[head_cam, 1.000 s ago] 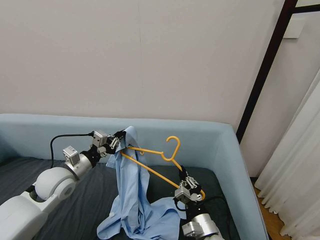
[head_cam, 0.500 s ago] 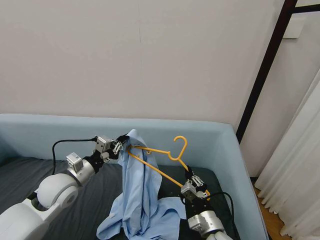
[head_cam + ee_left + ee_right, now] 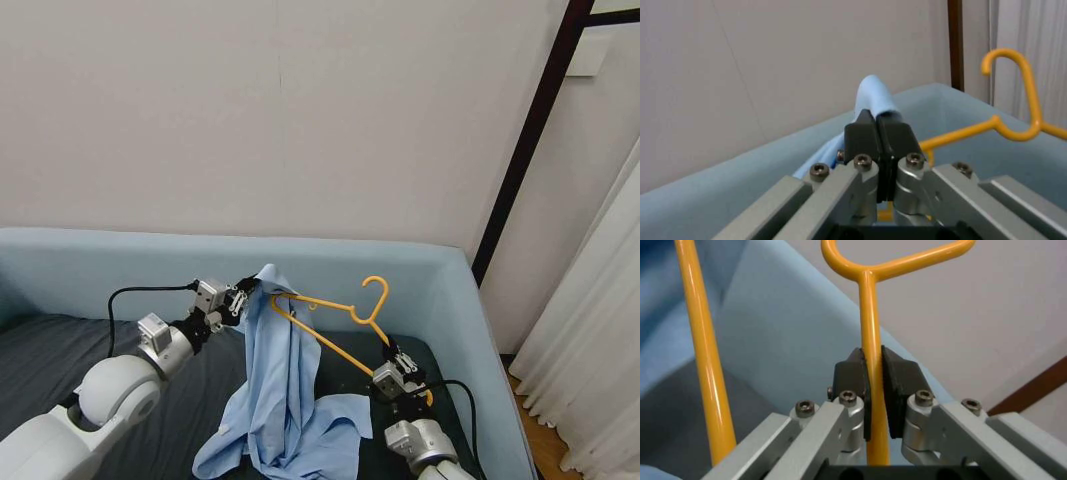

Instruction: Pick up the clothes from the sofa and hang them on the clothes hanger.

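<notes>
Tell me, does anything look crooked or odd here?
The orange hanger is tilted, its low end in the right gripper; the blue shirt hangs bunched off the high end, pinched by the left gripper.

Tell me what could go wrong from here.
The left gripper pinches only a small fold of the light blue shirt; it may slip out.
The right gripper clamps one thin rod of the orange hanger, which could twist.
The shirt hangs bunched at one hanger end and might slide off.
</notes>
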`<state>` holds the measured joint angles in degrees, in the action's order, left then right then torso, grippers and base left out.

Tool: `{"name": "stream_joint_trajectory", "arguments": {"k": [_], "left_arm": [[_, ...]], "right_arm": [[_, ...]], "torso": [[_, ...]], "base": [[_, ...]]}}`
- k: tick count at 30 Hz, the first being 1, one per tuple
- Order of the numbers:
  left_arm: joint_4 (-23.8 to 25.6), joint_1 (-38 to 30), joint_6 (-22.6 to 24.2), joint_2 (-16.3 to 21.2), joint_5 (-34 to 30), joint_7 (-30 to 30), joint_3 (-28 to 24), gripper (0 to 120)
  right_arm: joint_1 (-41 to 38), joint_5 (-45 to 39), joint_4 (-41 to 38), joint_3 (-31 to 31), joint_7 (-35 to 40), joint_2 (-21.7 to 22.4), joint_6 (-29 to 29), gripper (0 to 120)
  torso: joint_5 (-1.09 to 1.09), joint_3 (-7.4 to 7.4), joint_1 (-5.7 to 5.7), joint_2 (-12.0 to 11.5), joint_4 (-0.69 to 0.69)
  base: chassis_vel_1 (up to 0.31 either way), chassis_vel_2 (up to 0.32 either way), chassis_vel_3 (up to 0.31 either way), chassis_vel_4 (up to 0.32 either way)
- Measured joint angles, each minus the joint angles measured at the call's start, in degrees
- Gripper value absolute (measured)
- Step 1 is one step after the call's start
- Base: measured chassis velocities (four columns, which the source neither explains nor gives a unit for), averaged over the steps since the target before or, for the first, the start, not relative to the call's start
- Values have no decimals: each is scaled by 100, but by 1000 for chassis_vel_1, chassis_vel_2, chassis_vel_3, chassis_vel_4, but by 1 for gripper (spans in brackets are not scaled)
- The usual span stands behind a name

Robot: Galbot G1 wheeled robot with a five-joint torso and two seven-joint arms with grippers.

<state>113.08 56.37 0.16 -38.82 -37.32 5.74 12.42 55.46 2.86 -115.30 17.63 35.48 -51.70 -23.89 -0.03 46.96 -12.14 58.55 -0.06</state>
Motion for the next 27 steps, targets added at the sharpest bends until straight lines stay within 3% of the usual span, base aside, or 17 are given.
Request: {"name": "stream_joint_trajectory", "arguments": {"k": [12, 17, 23, 27], "left_arm": [[49, 428, 0, -392, 495, -300, -154, 0], [25, 24, 28, -735, 501, -989, -255, 0], [34, -312, 140, -758, 281, -1217, -259, 0], [56, -450, 200, -701, 227, -1308, -314, 0]], "right_arm": [[-263, 47, 72, 42, 58, -127, 122, 5], [-206, 1297, 530, -52, -95, -166, 609, 5], [-126, 2311, 807, -231, -192, -184, 1051, 5], [-93, 2433, 828, -251, -196, -146, 953, 5]], "torso": [[-1, 0, 1, 0, 0], [0, 0, 1, 0, -2], [0, 0, 1, 0, 0], [0, 0, 0, 0, 0]], "base": [[0, 0, 0, 0], [0, 0, 0, 0], [0, 0, 0, 0], [0, 0, 0, 0]]}}
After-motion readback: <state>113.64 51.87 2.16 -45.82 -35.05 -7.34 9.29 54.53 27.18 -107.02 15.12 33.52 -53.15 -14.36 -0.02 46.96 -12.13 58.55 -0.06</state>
